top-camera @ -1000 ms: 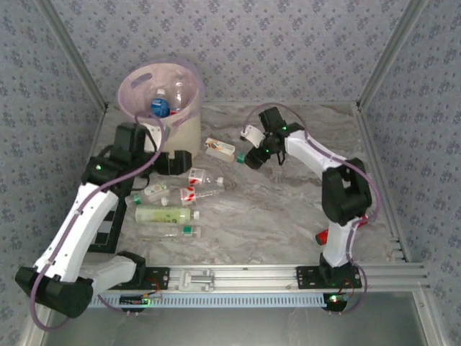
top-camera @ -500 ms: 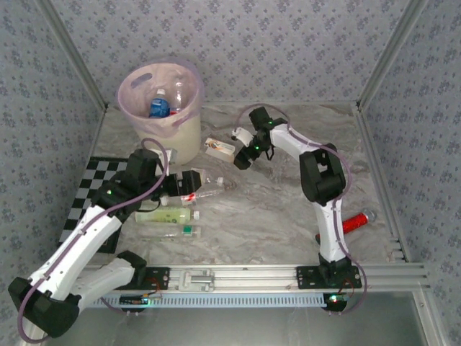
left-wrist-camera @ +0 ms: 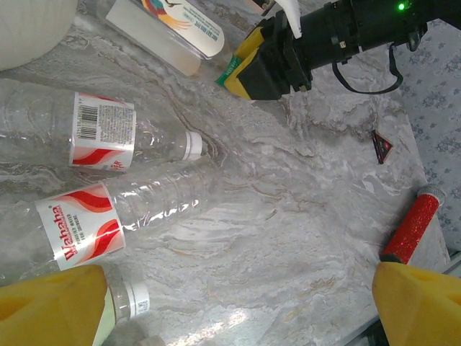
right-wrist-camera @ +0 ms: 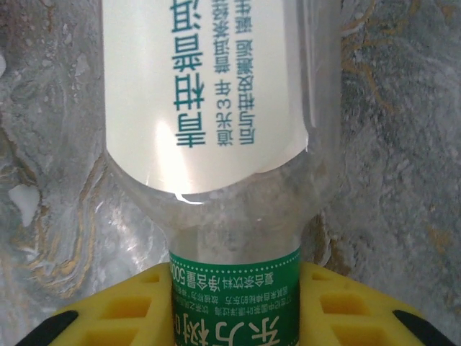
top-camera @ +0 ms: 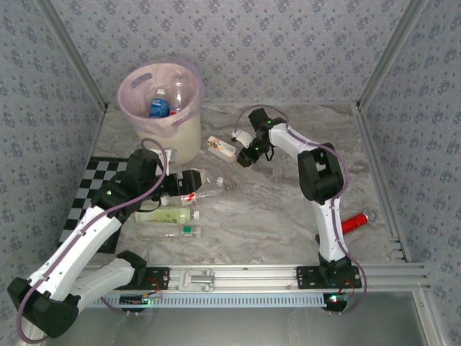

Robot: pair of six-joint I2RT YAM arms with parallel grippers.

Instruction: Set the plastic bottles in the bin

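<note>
Green-necked bottle (right-wrist-camera: 209, 108) lies on the counter (top-camera: 274, 209) near the bin (top-camera: 186, 137), pinched at the neck by my right end effector (top-camera: 245, 156); my left end effector (top-camera: 190, 183) hangs spread over red-labelled bottles (left-wrist-camera: 101, 137).

Open tabletop (top-camera: 266, 209) between bottles (top-camera: 169, 215) and red cylinder (top-camera: 354, 221)

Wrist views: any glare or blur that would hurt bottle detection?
Right wrist: bottle label sharp, text legible, mild sheen low on it. Left wrist: bright glare patch on the table near the bottom edge; clear bottles show highlights but labels read fine. Top external: even light, soft shadows, no blur.
</note>
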